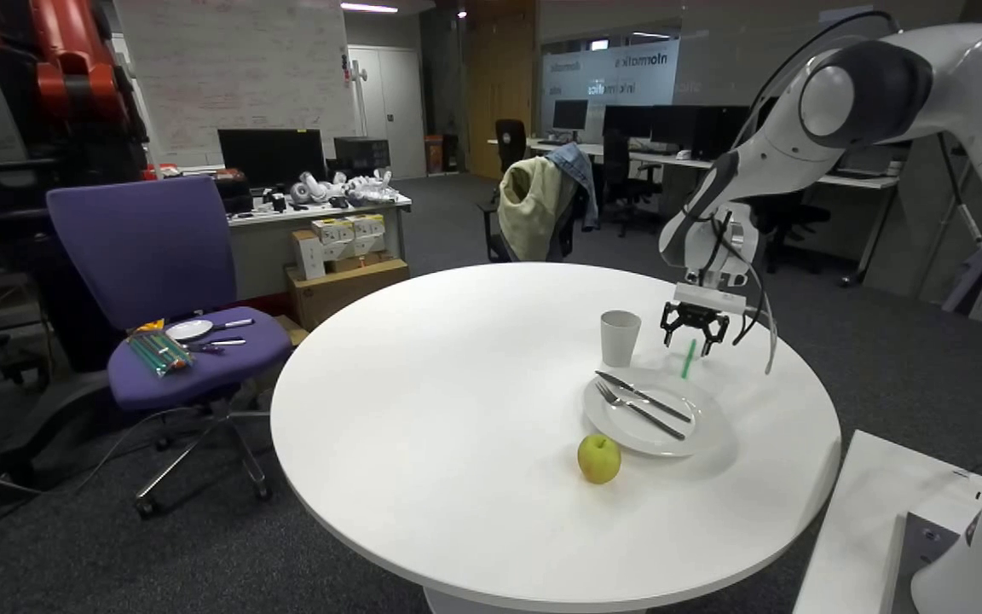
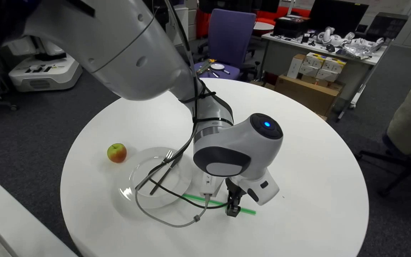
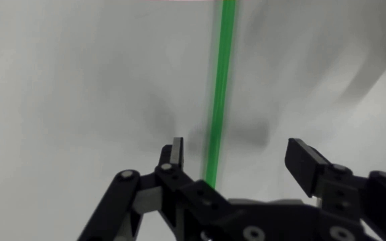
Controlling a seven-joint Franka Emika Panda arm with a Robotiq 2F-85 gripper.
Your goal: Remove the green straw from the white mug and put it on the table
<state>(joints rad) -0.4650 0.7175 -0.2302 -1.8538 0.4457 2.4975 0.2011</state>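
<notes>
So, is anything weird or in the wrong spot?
Yes: what looks like a small white plate and some utensils lie on the purple chair, odd because that's for sitting. On the table, the white mug stands upright and nothing looks spilled.

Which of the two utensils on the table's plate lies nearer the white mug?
The knife, on the side toward the white mug; the fork lies beyond it, toward the apple.

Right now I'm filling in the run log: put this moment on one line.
straw: out of cup, on table | cup: upright | gripper: open over straw, nothing held
</notes>
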